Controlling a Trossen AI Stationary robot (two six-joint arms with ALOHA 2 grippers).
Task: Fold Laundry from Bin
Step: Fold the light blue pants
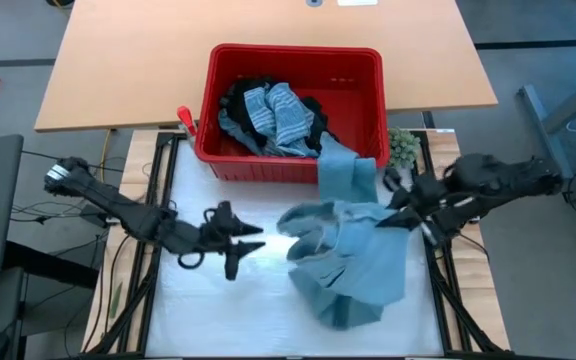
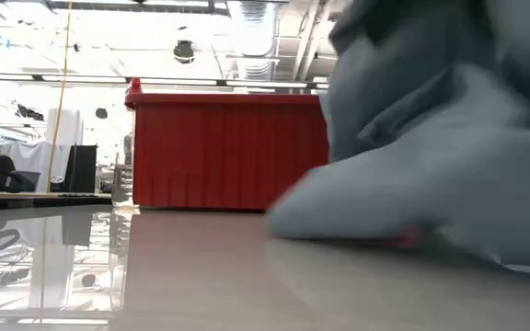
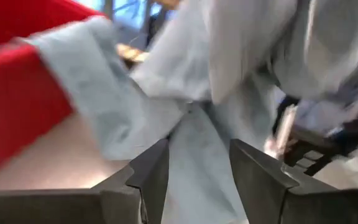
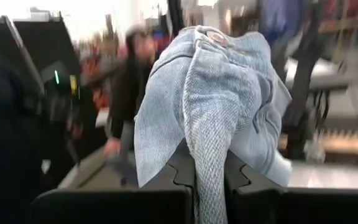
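Big white counter (image 1: 218,310) under everything. Red bin (image 1: 293,160) at the far edge, beyond both sets of fingers, with striped and black laundry (image 1: 278,115) piled inside. Light blue-grey garment (image 1: 353,255) half out of the bin: one end hanging over the red rim, the rest held up over the counter by the right gripper, running from the bin toward the near edge. Right gripper (image 1: 400,212) at the garment's side, fingers squeezed together on a fold of the cloth, seen bunched between them in the right wrist view. Left gripper (image 1: 253,238) just beside the cloth, fingers apart and empty, pointing right at it. Garment dead ahead of the left fingers; probably next to grab.
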